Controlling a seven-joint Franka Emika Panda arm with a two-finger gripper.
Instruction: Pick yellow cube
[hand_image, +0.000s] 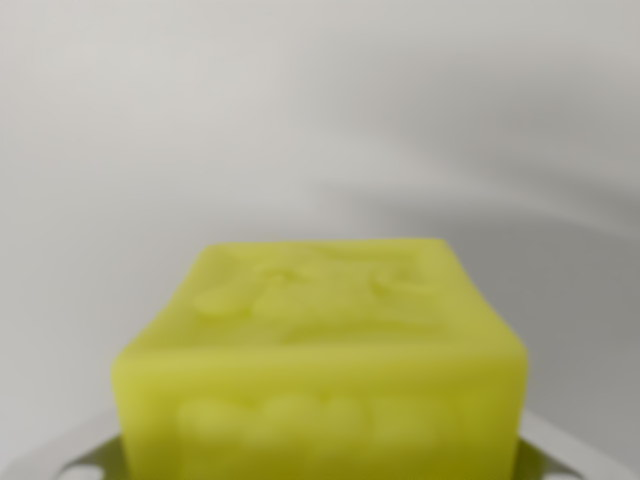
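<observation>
Yellow cube (320, 370) fills the lower centre of the wrist view, blurred, very close to the camera, raised lettering faint on its faces. Pale grey fingers (575, 455) peek out at both bottom corners, flanking it. Touching or just beside it? Cannot tell, so clamped or apart is unclear. Behind, only plain grey background. Looks like the grasp stage; next comes a firm squeeze, then a straight lift.

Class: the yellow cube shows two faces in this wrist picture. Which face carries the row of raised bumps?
The front face of the yellow cube, toward the picture's bottom edge; the top face shows a different, blurred relief instead.
</observation>
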